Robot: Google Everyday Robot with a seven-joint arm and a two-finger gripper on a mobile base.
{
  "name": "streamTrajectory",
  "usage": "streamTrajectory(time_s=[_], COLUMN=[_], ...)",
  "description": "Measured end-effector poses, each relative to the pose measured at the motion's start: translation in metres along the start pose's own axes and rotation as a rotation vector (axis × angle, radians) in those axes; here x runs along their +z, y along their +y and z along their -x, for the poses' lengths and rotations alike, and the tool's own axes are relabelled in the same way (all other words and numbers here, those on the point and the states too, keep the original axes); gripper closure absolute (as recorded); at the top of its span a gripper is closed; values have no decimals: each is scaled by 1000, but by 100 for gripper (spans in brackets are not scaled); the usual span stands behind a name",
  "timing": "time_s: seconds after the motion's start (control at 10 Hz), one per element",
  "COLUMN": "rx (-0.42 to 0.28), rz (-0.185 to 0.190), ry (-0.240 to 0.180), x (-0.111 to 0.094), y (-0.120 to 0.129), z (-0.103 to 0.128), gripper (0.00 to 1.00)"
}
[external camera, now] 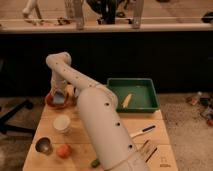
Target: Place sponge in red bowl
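Observation:
The red bowl (52,101) sits at the far left corner of the wooden table (145,122). My gripper (59,94) hangs right over it at the end of my white arm. A small light blue-grey sponge (59,97) shows at the gripper's tip, inside or just above the bowl. I cannot tell whether the sponge rests on the bowl's floor or is still held.
A white cup (62,123), a small metal cup (43,145) and a round orange-red fruit (63,150) stand on the left side. A green tray (145,85) with a yellow piece (127,100) lies at the back right. Pens (142,131) lie at the right front.

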Motion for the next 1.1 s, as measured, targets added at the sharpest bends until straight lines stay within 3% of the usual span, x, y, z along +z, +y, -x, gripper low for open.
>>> streamTrajectory(time_s=[0.2, 1.1], rx=[0, 0], rz=[0, 1], ry=[0, -2], x=[0, 1], y=[0, 0], z=[0, 0], gripper=[20, 20])
